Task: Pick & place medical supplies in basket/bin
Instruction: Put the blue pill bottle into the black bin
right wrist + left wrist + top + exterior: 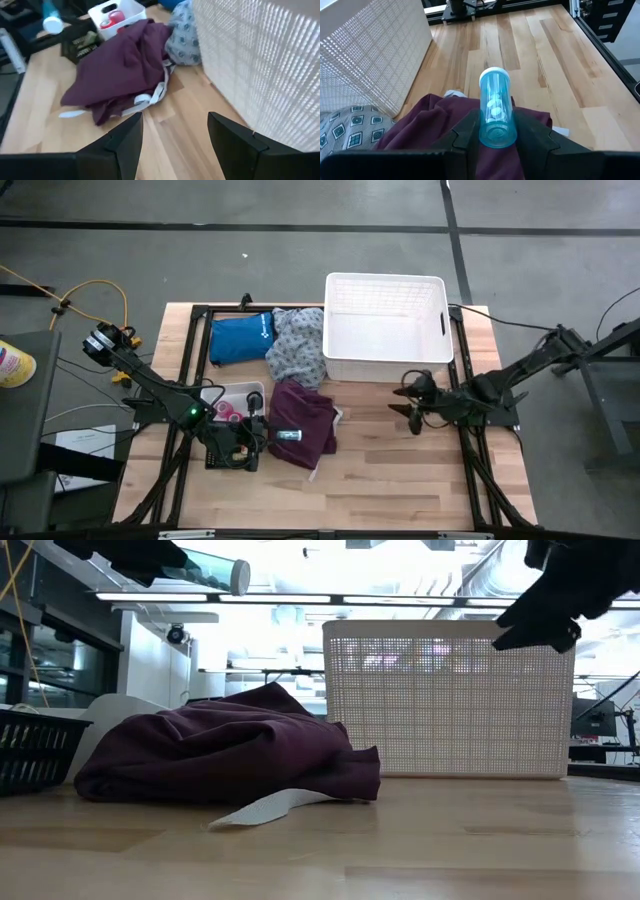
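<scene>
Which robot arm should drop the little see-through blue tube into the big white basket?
The left arm, probably: its tool already grips the clear blue tube above the maroon cloth. The right tool is open and empty beside the white lattice basket.

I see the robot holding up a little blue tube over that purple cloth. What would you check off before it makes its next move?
1. Left gripper has the blue vial between its jaws: ok.
2. Vial's white cap on: ok.
3. Vial lifted clear of the maroon garment: ok.
4. White lattice basket open on top, nothing seen inside: ok.
5. Right gripper open, empty, hanging in front of the basket; out of the vial's way: ok.
6. Grey-patterned cloth leans on the basket's wall, not over its rim: ok.
</scene>
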Available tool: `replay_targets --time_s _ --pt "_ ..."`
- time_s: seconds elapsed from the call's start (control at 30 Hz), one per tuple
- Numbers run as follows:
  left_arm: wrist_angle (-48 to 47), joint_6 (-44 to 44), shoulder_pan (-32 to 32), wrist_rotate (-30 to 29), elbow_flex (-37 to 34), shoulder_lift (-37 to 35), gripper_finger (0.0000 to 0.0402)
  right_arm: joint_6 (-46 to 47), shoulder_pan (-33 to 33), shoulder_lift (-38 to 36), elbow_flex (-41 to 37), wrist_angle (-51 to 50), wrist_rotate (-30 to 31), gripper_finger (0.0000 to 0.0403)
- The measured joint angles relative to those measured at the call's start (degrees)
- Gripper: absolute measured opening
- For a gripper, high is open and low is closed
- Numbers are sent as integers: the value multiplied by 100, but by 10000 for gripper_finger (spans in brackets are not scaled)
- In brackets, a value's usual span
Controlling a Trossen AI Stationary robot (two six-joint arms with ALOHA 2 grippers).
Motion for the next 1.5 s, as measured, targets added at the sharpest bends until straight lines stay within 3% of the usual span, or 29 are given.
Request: replay_targets --time_s 0.17,1.5 --pt "1 0 -2 0 0 0 97 -66 121 -274 -264 254 57 210" --pt "-58 -215 -2 2 0 2 97 20 121 -173 -278 229 12 210"
